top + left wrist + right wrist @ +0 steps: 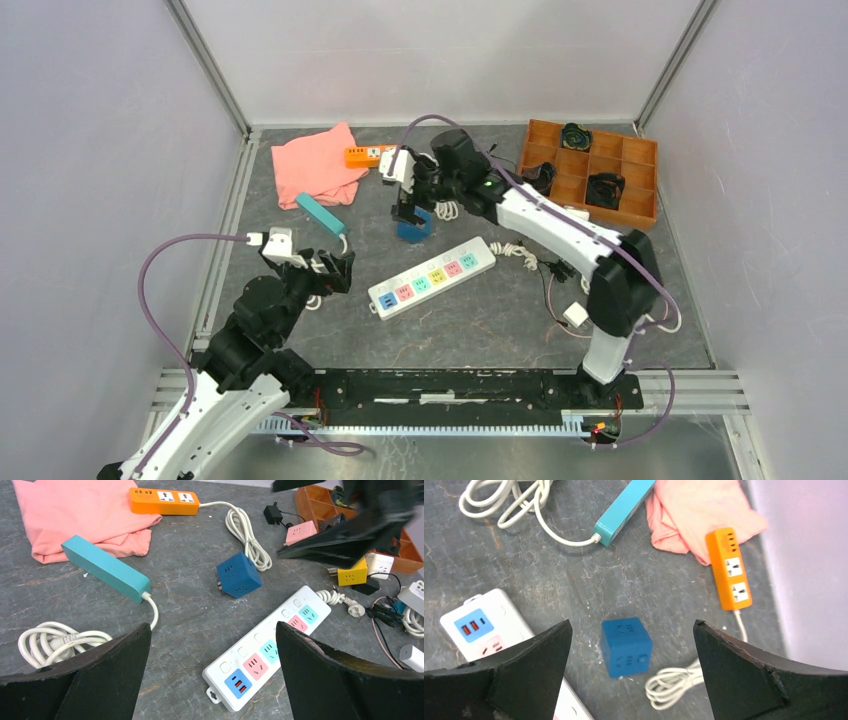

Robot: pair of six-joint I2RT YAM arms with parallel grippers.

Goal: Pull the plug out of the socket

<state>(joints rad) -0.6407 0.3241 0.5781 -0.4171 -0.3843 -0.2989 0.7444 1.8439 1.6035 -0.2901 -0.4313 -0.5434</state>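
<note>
Diagonally, socket [432,278], lower left to upper right

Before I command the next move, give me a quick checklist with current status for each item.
1. Plug off the socket: ok. The blue cube adapter lies on the table, apart from the white power strip.
2. Strip's coloured outlets free: ok, nothing is plugged in.
3. Right gripper empty: ok. It is open, with the cube in view between its fingers.
4. Left gripper empty: ok. It is open and holds nothing.
5. Right gripper's height over the cube: cannot tell.
6. Strip's cord free of the black cables beside it: cannot tell.
</note>
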